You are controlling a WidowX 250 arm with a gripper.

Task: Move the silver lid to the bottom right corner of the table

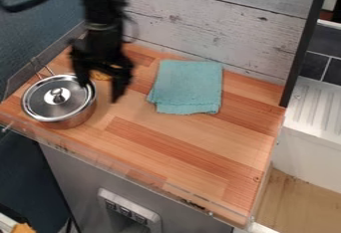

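The black gripper (101,90) is held with its two fingers spread well apart, and nothing is seen to be gripped between them. One fingertip (85,81) is seen next to the lid's edge, on the side toward the cloth; whether the edge is touched cannot be told. The silver lid (47,105) is found beside the gripper, toward the left of the view and a little nearer the camera. It is set flat on the pot (72,120). The lid is round, so no long side has to be lined up. What matters is its knob (57,95), which is placed in the middle, to the left of both fingers. So the gripper should be moved left and a bit nearer the camera, until the knob is put between the fingers. If it is lowered too soon, the rim could be bumped and the lid tipped.
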